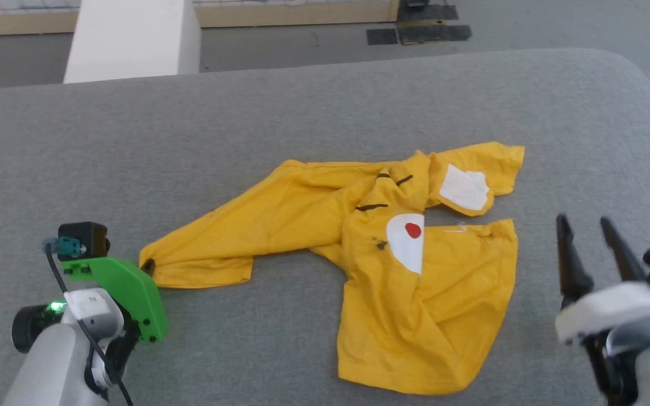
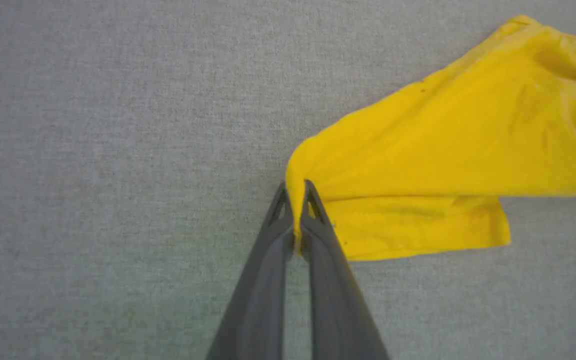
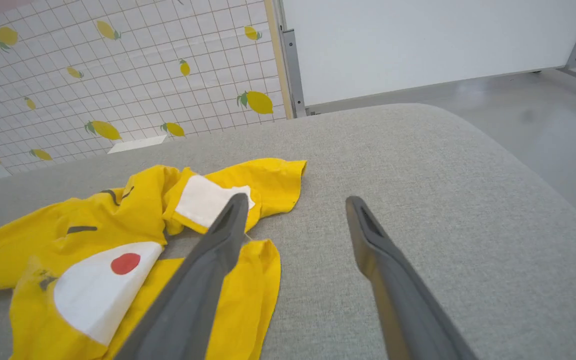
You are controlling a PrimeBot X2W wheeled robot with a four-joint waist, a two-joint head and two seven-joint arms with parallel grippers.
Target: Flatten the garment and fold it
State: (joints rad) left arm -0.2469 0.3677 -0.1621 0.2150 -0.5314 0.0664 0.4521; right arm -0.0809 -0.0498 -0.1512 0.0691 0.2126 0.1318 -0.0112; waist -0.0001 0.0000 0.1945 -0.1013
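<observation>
**Garment.** The yellow garment (image 1: 415, 316) lies crumpled on the grey fabric-covered bench (image 1: 302, 107), right of centre in the head view. It is not flat: folds and overlaps run across its middle. The print faces up, showing a white patch with a red dot (image 1: 413, 230), a 2nd white patch (image 1: 463, 189) near the far right corner, and short black lines (image 1: 371, 207). A long drawn-out portion reaches toward the robot's left, ending at the left claw.

**Left claw.** In the left wrist view the left claw (image 2: 295, 192) is clenched on the garment (image 2: 443, 150). Its 2 dark fingers (image 2: 263, 280) stand nearly together, with a thin ridge of yellow cloth pinched between the tips. The cloth fans out from the pinch to the right of that view. A hemmed edge (image 2: 418, 250) lies flat on the bench (image 2: 93, 150) beside the fingers. Whether the pinched end is lifted off the bench cannot be told.

**Right claw.** The right claw (image 1: 584, 223) is released, its 2 fingers spread apart and grasping nothing. In the head view it sits over bare bench just right of the garment. In the right wrist view the right claw (image 3: 296, 200) points across the bench (image 3: 443, 200), and one finger (image 3: 208, 270) crosses in front of the garment (image 3: 18, 240). It is not touching the cloth.

**Surroundings.** Beyond the bench stands a white grid wall (image 3: 118, 75) with lemon pictures.
</observation>
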